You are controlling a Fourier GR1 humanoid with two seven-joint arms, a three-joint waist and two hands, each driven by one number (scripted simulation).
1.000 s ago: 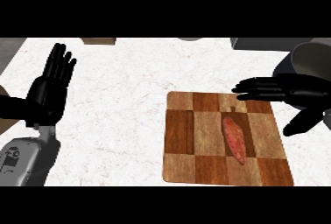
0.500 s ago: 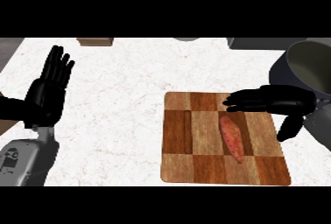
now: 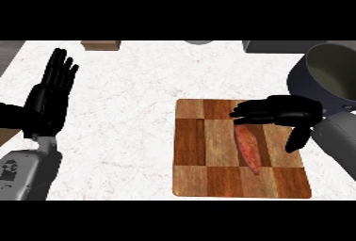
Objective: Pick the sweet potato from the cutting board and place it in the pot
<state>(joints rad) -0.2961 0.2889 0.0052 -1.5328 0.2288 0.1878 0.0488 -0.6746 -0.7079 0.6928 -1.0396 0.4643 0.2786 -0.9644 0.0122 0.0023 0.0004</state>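
A long reddish sweet potato (image 3: 249, 150) lies lengthwise on the checkered wooden cutting board (image 3: 208, 174) at the right of the counter. My right hand (image 3: 281, 112) hovers over the potato's far end, fingers pointing left and relaxed, thumb hanging down on the potato's right side; it holds nothing. The dark grey pot (image 3: 332, 75) stands at the far right, just behind that hand, with its mouth showing. My left hand (image 3: 50, 96) rests open at the left edge, fingers up.
A small brown box (image 3: 101, 44) sits at the counter's back edge, left of centre. A pale round object (image 3: 200, 42) and a grey object (image 3: 272, 45) show at the back. White marble counter (image 3: 125, 117) spreads between the left hand and the board.
My right hand has moved left and nearer, from beside the pot to over the potato's far end. The view has shifted slightly. The left hand and the potato stay put.
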